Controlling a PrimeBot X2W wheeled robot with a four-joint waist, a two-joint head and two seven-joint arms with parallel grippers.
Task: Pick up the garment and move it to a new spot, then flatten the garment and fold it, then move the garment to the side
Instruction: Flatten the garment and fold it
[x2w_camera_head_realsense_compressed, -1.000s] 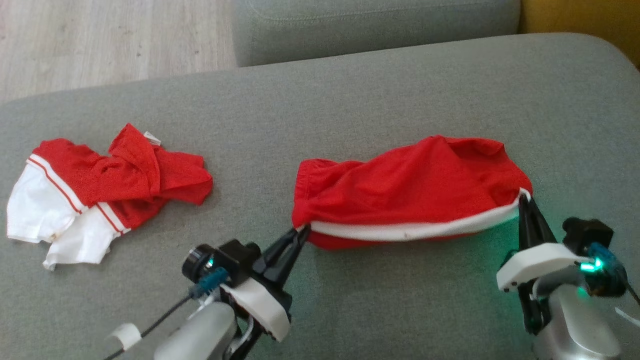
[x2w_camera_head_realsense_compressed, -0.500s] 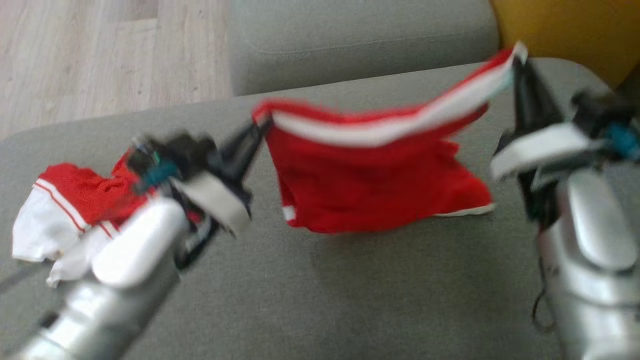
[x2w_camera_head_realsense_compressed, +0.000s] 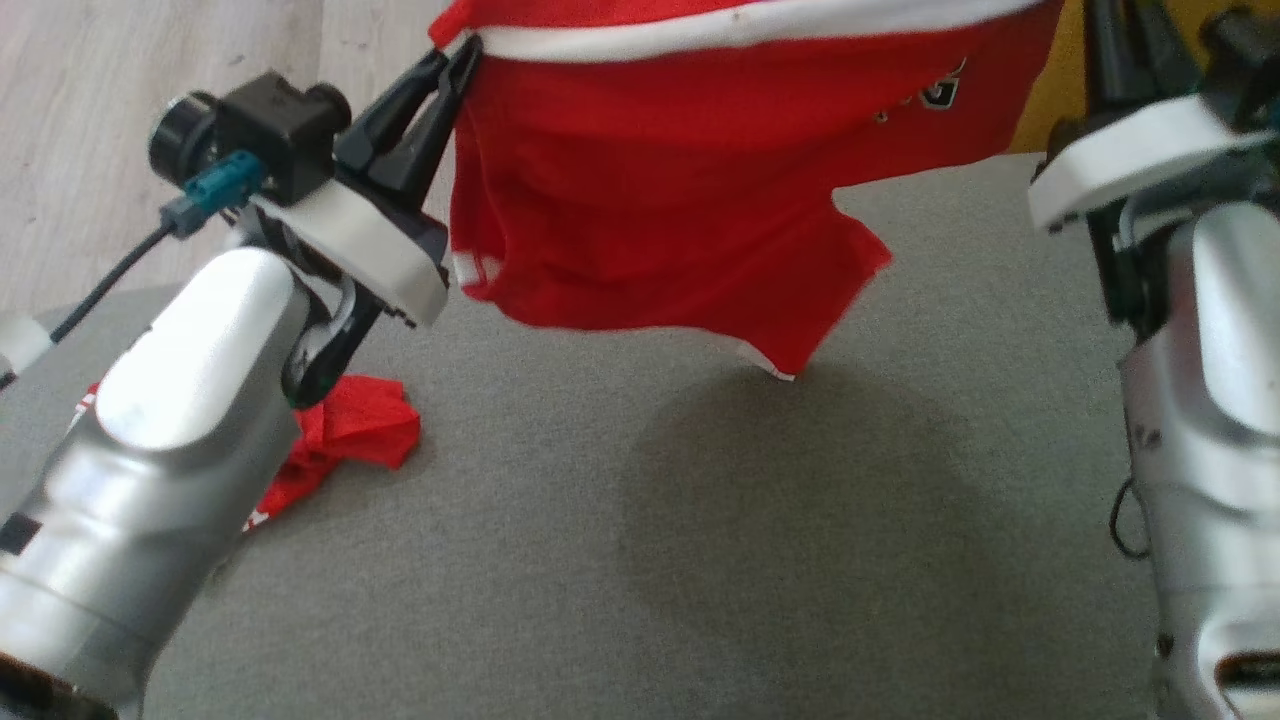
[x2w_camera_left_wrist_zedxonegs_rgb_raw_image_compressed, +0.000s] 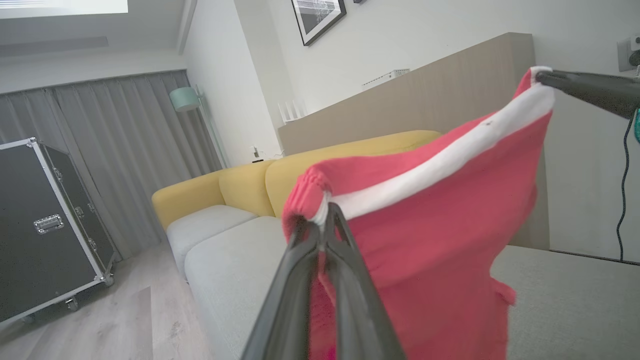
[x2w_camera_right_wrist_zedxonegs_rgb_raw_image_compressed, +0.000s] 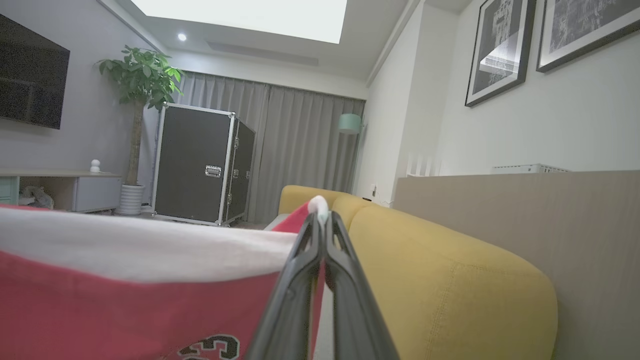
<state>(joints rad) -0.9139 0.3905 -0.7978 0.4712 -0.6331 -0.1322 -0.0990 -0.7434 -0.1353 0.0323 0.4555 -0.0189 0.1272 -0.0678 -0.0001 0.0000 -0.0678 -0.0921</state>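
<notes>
My left tool (x2w_camera_head_realsense_compressed: 462, 55) and right tool (x2w_camera_right_wrist_zedxonegs_rgb_raw_image_compressed: 320, 220) each clamp one waistband (x2w_camera_head_realsense_compressed: 740, 25) end; the shorts (x2w_camera_head_realsense_compressed: 650, 180) hang stretched crosswise between them, above the cushion (x2w_camera_head_realsense_compressed: 700, 550).

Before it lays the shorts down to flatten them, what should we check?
1. Grip of the left claw on one end of the waistband: ok, shut on it.
2. Grip of the right claw on the opposite end: ok, shut on it.
3. The waistband is stretched between the claws: ok.
4. The shorts hang off the seat cushion: ok, the lowest leg tip looks just above it.
5. The cushion under the shorts is bare: ok.
6. The other red garment is apart from the shorts: ok, though the left arm hides part of it.
</notes>
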